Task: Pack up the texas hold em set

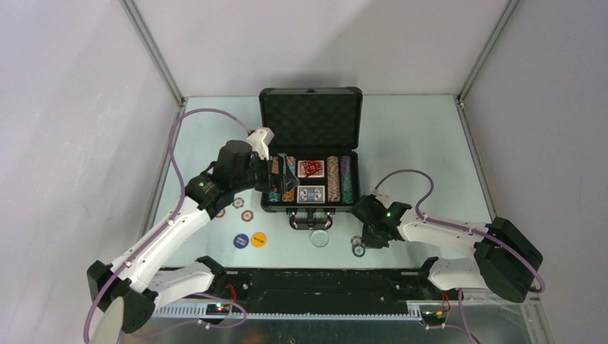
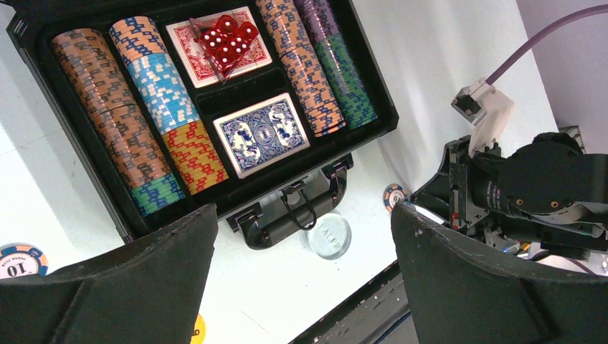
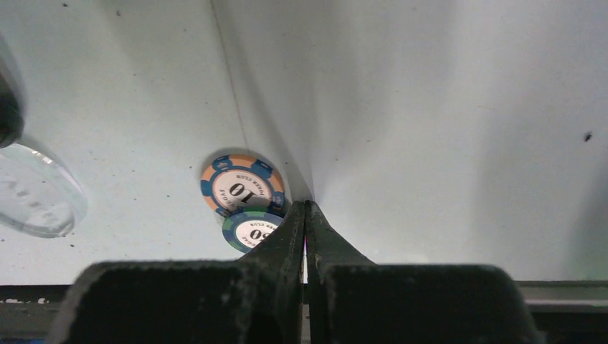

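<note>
The black case lies open, its foam lid raised at the back. Its tray holds rows of striped poker chips, a blue card deck and red dice on a red deck. My left gripper hangs open over the tray's left end, and the wrist view shows its gap holding nothing. My right gripper is shut, with its tips on the table beside a loose orange-and-blue chip and a green-and-blue chip. Its left finger covers part of the green chip.
A clear round button lies in front of the case handle. Blue and yellow buttons sit to its left. More loose chips lie left of the case. A black rail runs along the table's near edge.
</note>
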### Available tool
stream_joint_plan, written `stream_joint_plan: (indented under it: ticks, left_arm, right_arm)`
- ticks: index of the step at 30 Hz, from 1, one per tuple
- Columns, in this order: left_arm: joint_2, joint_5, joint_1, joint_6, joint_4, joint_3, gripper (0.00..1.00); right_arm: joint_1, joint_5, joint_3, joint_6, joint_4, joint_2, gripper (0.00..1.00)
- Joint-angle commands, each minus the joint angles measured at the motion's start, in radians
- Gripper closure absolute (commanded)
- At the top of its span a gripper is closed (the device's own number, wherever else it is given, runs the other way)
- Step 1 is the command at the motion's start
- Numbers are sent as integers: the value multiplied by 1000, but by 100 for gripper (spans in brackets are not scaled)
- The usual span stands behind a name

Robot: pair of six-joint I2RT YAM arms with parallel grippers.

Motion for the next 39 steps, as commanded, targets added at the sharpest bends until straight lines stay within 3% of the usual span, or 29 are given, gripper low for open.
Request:
stream_joint_plan:
  ticks: [1, 7, 11, 13, 16, 20, 30, 39]
  left_arm:
    - [-1, 9, 4, 14, 13, -5, 5]
    - [-6, 3, 5, 14, 13, -5, 5]
    - [-6, 1, 5, 14, 14, -8, 5]
    - [-6, -1, 4, 14, 12, -8, 5]
    - [-8, -2, 4, 12, 14, -9, 5]
    - [-6, 0, 6, 11, 13, -9, 5]
    - [-7, -3, 5, 9, 13, -9, 5]
    - [-11, -2, 6, 11, 14, -8, 5]
  right_arm:
    - [15, -11, -31, 23, 28, 39, 99]
    - [18, 48, -17, 38, -30, 8, 98]
    - [17, 102, -4, 35, -79, -72, 91]
    - [18, 121, 3, 22, -99, -117, 81]
    - [26, 119, 4, -27, -90, -188, 53]
    - [73, 73, 4, -80, -26, -205, 31]
    - [222, 66, 72, -48, 26, 37, 26]
    - [247, 94, 130, -31, 9, 143, 32]
